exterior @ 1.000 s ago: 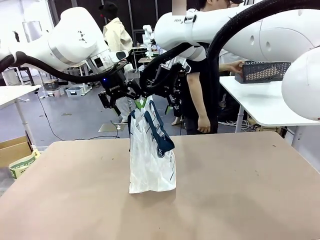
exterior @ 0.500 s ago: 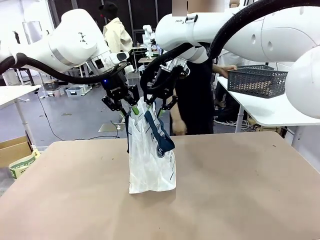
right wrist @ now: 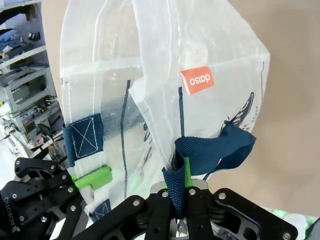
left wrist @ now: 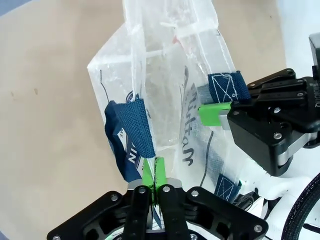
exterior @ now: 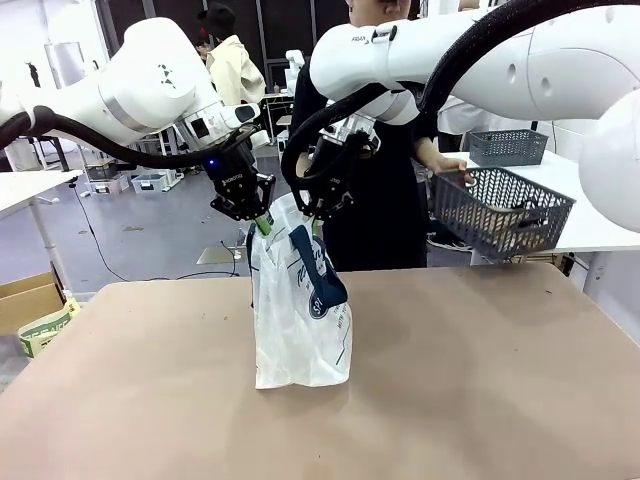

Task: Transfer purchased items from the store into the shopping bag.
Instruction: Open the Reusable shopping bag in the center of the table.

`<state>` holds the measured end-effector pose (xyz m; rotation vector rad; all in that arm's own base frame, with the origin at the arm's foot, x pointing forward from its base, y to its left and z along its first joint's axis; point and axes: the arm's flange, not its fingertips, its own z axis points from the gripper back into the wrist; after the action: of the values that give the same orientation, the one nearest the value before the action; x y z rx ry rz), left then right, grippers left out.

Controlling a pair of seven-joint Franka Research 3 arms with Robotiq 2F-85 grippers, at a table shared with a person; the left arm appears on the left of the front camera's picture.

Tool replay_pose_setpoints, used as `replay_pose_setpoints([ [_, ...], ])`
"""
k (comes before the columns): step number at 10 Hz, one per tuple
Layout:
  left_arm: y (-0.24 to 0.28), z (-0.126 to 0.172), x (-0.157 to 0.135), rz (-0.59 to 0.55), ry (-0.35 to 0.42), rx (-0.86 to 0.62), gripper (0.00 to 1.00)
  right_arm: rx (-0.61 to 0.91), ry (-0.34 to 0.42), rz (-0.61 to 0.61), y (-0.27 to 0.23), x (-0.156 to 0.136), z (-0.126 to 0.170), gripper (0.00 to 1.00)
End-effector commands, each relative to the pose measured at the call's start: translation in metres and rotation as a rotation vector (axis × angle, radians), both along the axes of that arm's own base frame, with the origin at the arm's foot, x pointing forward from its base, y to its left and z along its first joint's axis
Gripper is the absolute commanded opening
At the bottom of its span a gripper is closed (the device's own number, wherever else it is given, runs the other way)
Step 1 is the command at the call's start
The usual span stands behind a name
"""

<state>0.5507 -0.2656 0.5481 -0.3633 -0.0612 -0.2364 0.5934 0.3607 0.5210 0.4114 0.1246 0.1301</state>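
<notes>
The shopping bag [exterior: 300, 315], translucent white with navy straps, stands upright near the middle of the brown table [exterior: 480, 400]. My left gripper [exterior: 262, 222] is shut on the bag's rim on one side, beside a navy strap [left wrist: 131, 132]; its green pads [left wrist: 154, 172] are pressed together on the plastic. On the opposite side my right gripper [exterior: 316, 218] is shut on the rim at a strap [right wrist: 210, 150]. The bag's mouth [left wrist: 165, 85] is held open between them. Purchased items lie in a grey basket [exterior: 498, 210]; something tan shows through its lattice.
A person in black behind the table holds the grey lattice basket by its rim, tilted over the far right edge. A second basket [exterior: 508, 147] sits on the white side table [exterior: 590, 225]. An orange tag [right wrist: 196, 80] hangs inside the bag.
Both grippers have shut on the bag's rim, having stood open a second ago. The person has lifted a basket off the white table and carried it toward the brown table.
</notes>
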Motion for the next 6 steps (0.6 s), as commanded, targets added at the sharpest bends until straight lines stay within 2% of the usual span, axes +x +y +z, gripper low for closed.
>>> replay_pose_setpoints([
  [1, 0.012, -0.006, -0.011, -0.011, -0.003, -0.025, 0.0, -0.053, -0.006, 0.051, -0.009, -0.017, -0.002, 0.0],
  [6, 0.047, -0.01, -0.022, -0.057, -0.039, -0.008, 0.0, -0.21, -0.12, 0.109, -0.048, -0.031, -0.001, 0.0],
])
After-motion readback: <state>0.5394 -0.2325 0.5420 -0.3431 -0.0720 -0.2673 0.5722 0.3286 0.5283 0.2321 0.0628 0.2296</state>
